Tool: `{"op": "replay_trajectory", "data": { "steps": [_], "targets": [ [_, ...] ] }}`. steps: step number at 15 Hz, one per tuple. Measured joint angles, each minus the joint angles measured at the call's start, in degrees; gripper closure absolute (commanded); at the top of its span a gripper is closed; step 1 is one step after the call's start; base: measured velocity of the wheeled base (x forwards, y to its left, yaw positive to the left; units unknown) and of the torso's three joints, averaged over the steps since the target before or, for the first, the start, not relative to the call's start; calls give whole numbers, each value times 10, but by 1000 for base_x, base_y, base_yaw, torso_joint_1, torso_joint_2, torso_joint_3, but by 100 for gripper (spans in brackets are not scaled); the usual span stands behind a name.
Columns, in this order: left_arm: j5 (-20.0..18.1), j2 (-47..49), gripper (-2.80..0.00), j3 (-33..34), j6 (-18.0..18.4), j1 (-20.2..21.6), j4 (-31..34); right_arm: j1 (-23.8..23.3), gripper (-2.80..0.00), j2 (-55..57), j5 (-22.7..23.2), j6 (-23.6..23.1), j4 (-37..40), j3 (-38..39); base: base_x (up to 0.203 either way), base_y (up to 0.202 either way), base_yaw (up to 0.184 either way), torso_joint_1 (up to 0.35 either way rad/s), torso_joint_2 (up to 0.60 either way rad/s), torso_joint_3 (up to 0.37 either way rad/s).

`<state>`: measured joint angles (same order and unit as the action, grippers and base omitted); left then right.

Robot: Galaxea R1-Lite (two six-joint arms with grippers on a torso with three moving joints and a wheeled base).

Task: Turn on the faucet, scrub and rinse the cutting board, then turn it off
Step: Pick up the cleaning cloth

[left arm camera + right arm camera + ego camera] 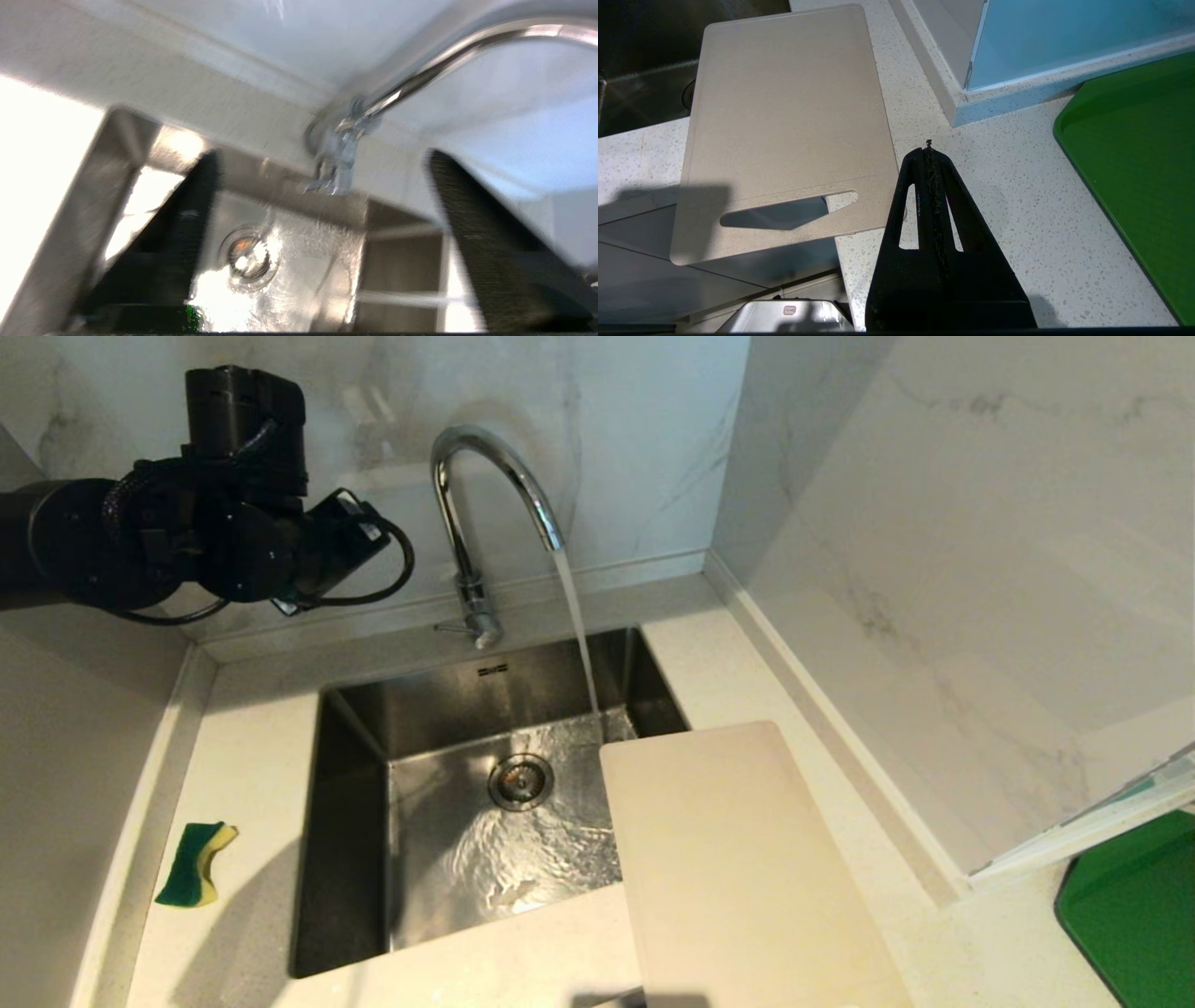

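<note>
Speckled counter, arched chrome faucet

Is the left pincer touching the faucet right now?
Apart. In the left wrist view the left pincer stands open, and the faucet sits beyond its fingers with sink and counter visible between.

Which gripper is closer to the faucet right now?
Left. The left gripper hangs open just in front of the faucet, above the sink. The right gripper sits shut over the counter beside the cutting board.
</note>
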<state>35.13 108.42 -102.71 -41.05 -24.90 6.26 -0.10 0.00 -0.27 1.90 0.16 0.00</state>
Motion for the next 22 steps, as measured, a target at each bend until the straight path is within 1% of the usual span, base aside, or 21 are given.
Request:
{"op": "replay_trajectory", "data": {
  "steps": [1,3,5,6,7,10,11,14,15,17,20,22],
  "targets": [
    [-5,-10,0,9,5,2,23,0,0,0,1,0,0,0,0,0,0,0,0,0],
    [-9,-33,0,19,13,10,91,0,0,0,0,0,1,0,0,0,0,0,0,0],
    [-19,-55,0,22,18,36,132,0,0,0,0,0,1,0,0,0,0,0,0,0],
    [-40,-66,0,23,23,53,139,0,0,0,0,0,0,0,0,0,0,0,0,0],
    [-74,-78,0,27,31,73,153,0,0,0,0,-1,1,0,0,0,0,0,0,0],
    [-198,-114,0,42,45,123,225,0,0,0,0,-1,1,0,0,0,0,0,0,0],
    [-220,-122,0,57,59,138,249,0,0,0,0,-1,0,0,0,0,0,0,0,0],
    [-223,-148,0,129,127,162,261,0,0,0,1,-1,0,0,0,0,0,0,0,0],
    [-224,-155,0,152,137,164,260,0,0,0,1,-1,0,0,0,0,0,0,0,0],
    [-230,-168,0,209,146,165,259,0,0,0,1,-2,0,0,0,0,0,0,0,0],
    [-258,-175,0,276,150,165,258,0,0,0,1,-3,0,0,0,0,0,0,0,0],
    [-267,-179,0,321,148,166,252,0,0,0,1,-3,0,0,0,0,0,0,0,0]
  ]
}}
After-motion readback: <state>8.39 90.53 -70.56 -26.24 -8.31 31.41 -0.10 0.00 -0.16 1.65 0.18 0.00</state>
